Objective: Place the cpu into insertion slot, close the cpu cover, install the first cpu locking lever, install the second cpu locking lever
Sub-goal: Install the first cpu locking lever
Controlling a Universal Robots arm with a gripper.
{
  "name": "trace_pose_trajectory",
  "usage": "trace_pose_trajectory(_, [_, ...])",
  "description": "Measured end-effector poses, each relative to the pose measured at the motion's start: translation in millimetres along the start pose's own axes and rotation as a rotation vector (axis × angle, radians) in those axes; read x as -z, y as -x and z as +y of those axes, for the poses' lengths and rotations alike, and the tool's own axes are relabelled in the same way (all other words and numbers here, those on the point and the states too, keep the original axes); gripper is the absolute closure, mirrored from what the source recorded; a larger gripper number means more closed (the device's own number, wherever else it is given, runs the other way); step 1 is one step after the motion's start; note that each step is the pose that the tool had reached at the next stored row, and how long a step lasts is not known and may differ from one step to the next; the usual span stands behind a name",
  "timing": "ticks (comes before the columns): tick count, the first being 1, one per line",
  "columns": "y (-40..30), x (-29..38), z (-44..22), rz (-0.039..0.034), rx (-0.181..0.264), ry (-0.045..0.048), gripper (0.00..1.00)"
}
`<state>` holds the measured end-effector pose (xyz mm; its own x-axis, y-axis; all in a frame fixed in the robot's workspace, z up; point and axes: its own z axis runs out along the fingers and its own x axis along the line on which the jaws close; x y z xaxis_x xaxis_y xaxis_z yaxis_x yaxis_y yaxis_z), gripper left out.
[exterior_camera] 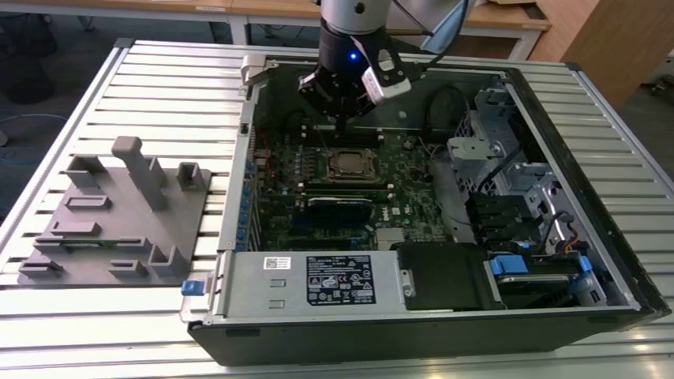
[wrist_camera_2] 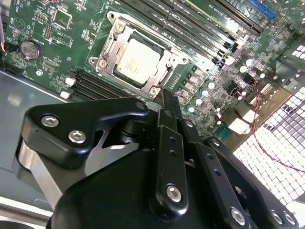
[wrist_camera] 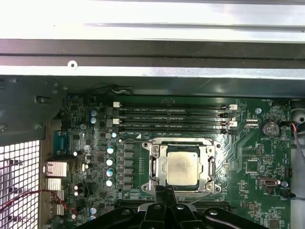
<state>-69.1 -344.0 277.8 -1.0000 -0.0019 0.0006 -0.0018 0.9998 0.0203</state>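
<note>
The cpu (wrist_camera: 181, 169) lies flat in the insertion slot (wrist_camera: 215, 187) on the green board, its silver top facing up. It is also seen at cpu (wrist_camera_2: 138, 59) and cpu (exterior_camera: 351, 164). The cpu cover (wrist_camera: 155, 164) lies down over it as a silvery frame around the chip, also seen as the cover (wrist_camera_2: 110, 45). My gripper (wrist_camera: 164, 191) is shut with nothing between its fingers. Its black tip (wrist_camera_2: 167, 101) sits right at one edge of the socket. In the exterior view the gripper (exterior_camera: 342, 126) hangs just behind the socket.
Long black memory slots (wrist_camera: 171, 117) run beside the socket. The computer case wall (wrist_camera: 152, 52) rises close behind them. Drive cages and cables (exterior_camera: 506, 181) fill the exterior view's right. A grey fixture block (exterior_camera: 116, 213) stands on the slatted table at the exterior view's left.
</note>
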Motion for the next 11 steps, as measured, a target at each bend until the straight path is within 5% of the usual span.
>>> trace_pose_trajectory(11, [-4.5, -0.2, 0.0, -0.0002, 0.000, 0.0004, 0.90])
